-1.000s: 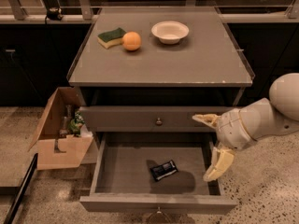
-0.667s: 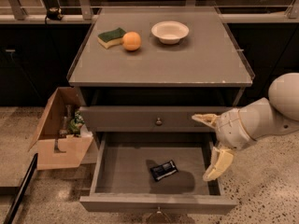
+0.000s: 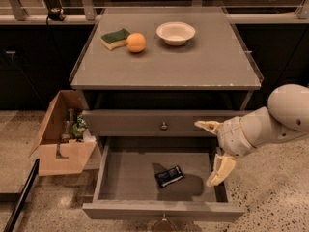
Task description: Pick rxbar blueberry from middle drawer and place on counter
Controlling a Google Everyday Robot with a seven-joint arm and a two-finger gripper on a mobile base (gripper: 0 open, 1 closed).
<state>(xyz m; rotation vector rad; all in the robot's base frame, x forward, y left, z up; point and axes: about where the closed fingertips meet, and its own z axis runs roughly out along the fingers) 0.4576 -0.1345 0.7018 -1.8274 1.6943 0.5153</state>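
The rxbar blueberry, a small dark shiny bar, lies flat on the floor of the pulled-out middle drawer, a little right of its centre. My gripper hangs over the drawer's right side, to the right of the bar and above it. It is open, with one pale finger up near the closed upper drawer front and the other pointing down by the drawer's right wall; nothing is between them. The grey counter spreads above.
On the counter's far part sit a green-and-yellow sponge, an orange and a white bowl. An open cardboard box with clutter stands on the floor left of the cabinet. The closed upper drawer has a small knob.
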